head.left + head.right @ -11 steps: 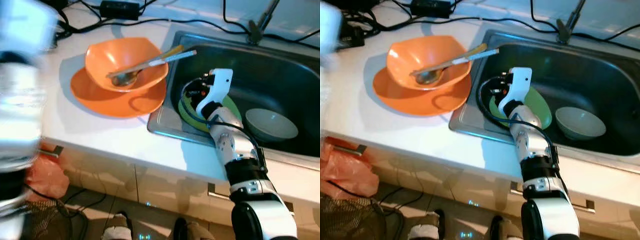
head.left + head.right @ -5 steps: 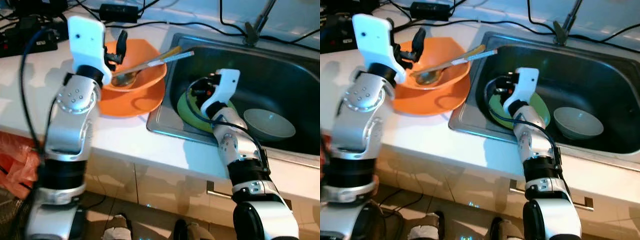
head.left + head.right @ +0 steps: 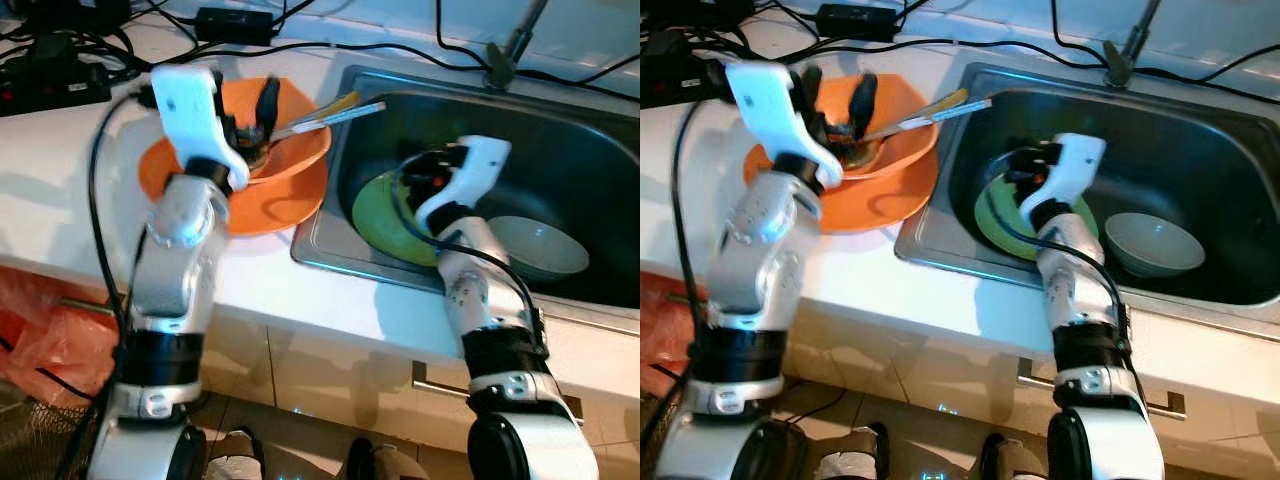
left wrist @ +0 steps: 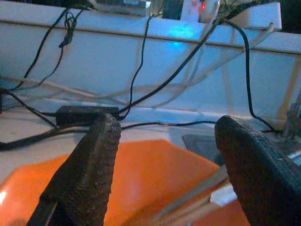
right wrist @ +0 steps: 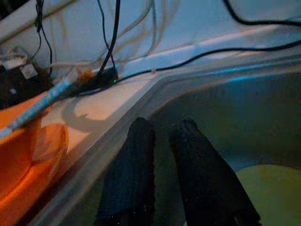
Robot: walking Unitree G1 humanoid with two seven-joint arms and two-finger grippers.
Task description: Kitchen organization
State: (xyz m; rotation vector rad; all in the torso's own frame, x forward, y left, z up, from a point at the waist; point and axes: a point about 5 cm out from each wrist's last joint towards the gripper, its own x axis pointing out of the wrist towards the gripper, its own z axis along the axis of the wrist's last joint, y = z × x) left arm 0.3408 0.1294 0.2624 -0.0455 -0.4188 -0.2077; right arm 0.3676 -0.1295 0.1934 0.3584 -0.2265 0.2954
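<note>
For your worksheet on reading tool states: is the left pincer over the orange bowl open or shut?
Open. In the wrist view, the left pincer shows two black fingers spread wide apart, with the orange bowl visible between them.

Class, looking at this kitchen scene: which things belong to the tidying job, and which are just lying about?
Part of the job:
orange bowl
orange plate
spoon
chopsticks
green plate
white bowl
sink
left gripper, open over the orange bowl
right gripper in the sink

Just lying about:
cables
power adapter
</note>
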